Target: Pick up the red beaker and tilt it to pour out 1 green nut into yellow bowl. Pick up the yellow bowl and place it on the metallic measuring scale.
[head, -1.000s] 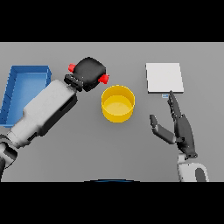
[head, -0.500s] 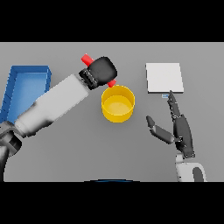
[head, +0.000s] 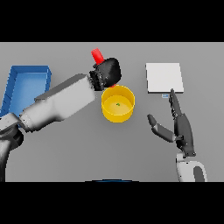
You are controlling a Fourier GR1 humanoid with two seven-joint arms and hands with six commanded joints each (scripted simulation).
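Head view: left hand (head: 107, 73) grips the red beaker (head: 98, 55), tipped over the yellow bowl (head: 117, 104) so the green nut (head: 117, 104) drops in; right hand (head: 181, 129) waits spread.

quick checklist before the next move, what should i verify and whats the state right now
1. Green nut in the yellow bowl: ok, one small green speck shows inside.
2. Red beaker held by the left hand: ok, the hand is wrapped round it.
3. Beaker clear of the bowl: not ok, it hangs at the far rim.
4. Right hand free: ok, fingers straight, holding nothing.
5. Measuring scale top free: ok.
6. More nuts left in the beaker: cannot tell.
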